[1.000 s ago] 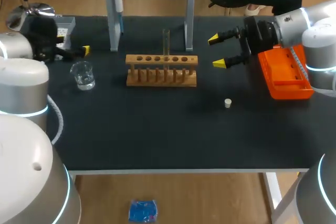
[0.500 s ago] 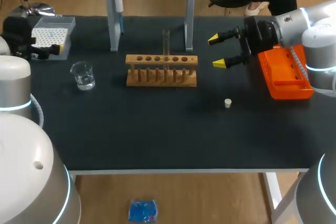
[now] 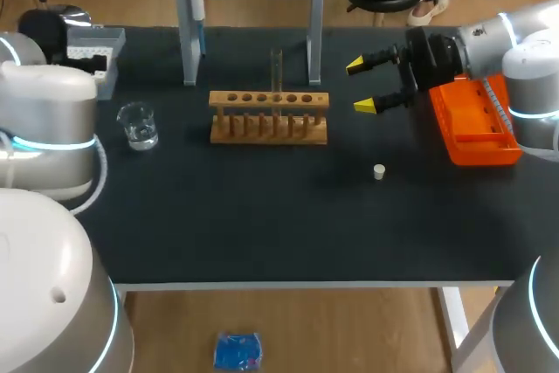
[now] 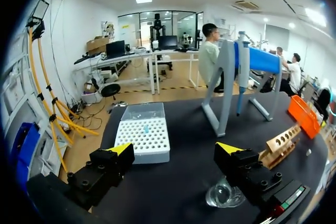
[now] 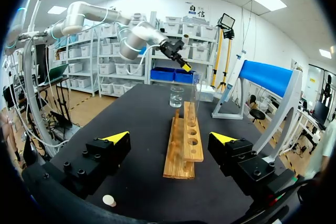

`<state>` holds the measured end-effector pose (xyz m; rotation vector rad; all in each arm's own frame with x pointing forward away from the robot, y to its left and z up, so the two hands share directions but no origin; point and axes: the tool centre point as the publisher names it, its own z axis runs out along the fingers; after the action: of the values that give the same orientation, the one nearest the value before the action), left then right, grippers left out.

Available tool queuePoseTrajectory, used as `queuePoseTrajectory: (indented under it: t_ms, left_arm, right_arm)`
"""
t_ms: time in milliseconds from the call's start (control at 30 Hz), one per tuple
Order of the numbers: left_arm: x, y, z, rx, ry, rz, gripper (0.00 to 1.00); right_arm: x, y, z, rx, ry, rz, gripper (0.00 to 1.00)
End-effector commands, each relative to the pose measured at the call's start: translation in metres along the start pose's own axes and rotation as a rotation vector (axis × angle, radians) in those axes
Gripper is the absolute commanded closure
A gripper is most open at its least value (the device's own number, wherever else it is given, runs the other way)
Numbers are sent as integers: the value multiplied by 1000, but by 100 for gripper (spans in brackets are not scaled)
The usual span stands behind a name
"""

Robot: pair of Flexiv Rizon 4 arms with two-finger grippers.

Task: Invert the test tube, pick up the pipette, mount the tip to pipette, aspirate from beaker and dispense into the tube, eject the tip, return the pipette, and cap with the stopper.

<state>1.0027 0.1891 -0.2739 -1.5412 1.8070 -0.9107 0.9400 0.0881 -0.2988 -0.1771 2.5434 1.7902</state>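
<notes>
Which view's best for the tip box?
Left wrist view: the tip box lies whole just ahead of the left gripper, holes visible. Head view shows it partly hidden by the left arm. Right wrist view: too far to make out.

No lettering, number or label can be read on the wooden rack (image 3: 269, 116), the glass beaker (image 3: 138, 124), the tip box (image 4: 143, 139) or the orange box (image 3: 476, 124) on the black table (image 3: 262, 216) (any markings are too small to make out).
</notes>
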Motion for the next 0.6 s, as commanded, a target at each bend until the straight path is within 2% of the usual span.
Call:
queuePoseTrajectory:
  t_ms: [33, 600]
  left_arm:
    - [0, -3, 17, -26, -48, -21, 0]
    - [-7, -5, 52, -49, -127, -92, 0]
  right_arm:
    - [0, 0, -1, 0, 1, -1, 0]
    - [0, 0, -1, 0, 1, -1, 0]
